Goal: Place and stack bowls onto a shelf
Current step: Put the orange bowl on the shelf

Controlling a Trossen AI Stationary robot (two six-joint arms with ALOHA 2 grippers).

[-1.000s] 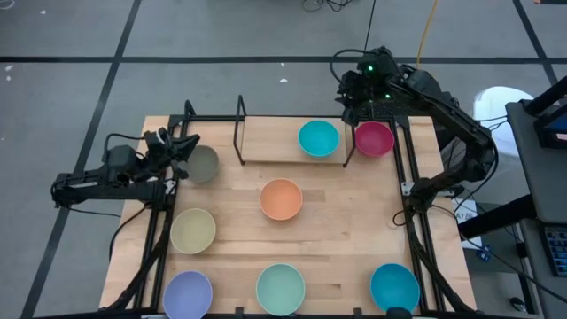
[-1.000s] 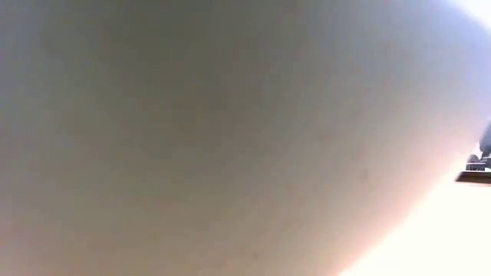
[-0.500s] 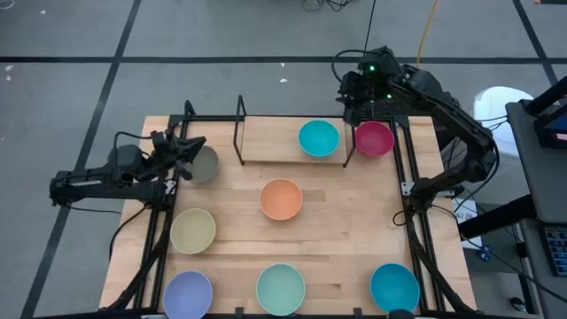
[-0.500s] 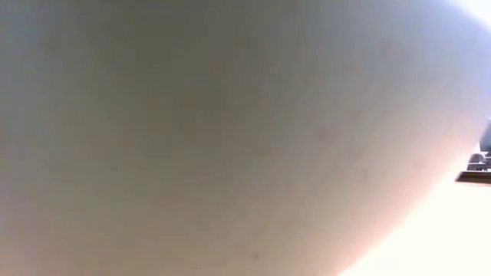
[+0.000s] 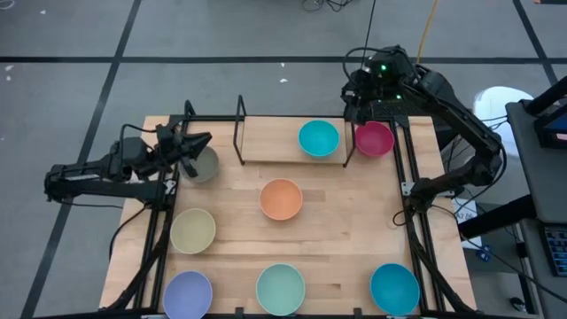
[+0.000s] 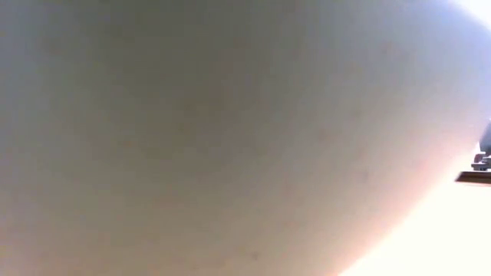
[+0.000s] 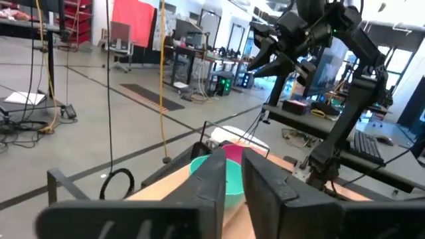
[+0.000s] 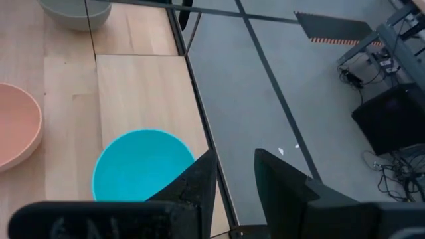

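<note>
Biggest thing first: the table [image 5: 354, 266] has the shelf [image 5: 266, 142] along its far edge, long axis running parallel to that edge, one teal bowl [image 5: 318, 138] already sitting on its right end, mouth up. The left end of the board is bare.

Risk as I see it: the grey-olive bowl [image 5: 202, 164] sits near the far left corner, just outside the shelf's left rods, and the left gripper [image 5: 190, 146] is well above its rim. The fingers look slightly parted, and they don't have the rim. If the pinch is shallow, the bowl could tip or slide out on the way over, or clip the upright rods since it has to clear them.

The magenta bowl [image 5: 374, 138] is right beside the shelf's right rods, under the right gripper [image 5: 357, 105], whose fingers stand a little apart with nothing between them.

The bowls are round, so no long axis; all open upward.
</note>
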